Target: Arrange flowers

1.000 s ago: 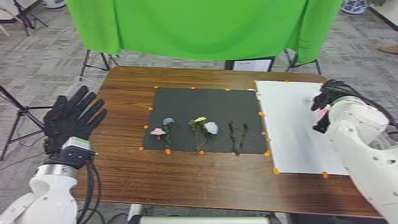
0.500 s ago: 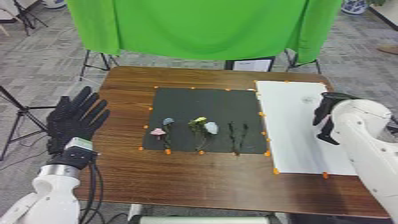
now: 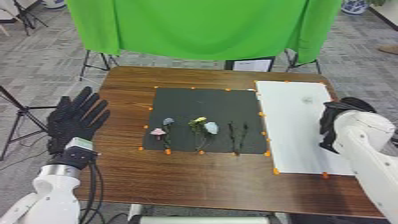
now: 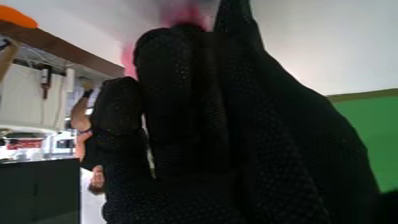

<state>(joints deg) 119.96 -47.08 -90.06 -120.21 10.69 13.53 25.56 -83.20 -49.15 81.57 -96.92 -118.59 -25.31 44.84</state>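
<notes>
Black-gloved right hand (image 3: 330, 125) pinches the soft pink flower (image 4: 185, 14) at the rectangular white board (image 3: 291, 125): lower it flat, then ease open!

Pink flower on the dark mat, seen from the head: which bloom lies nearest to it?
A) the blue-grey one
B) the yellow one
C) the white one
A: the blue-grey flower lies right beside the pink flower, near the left edge of the dark mat, while the yellow flower and the white flower lie farther to the right.
</notes>
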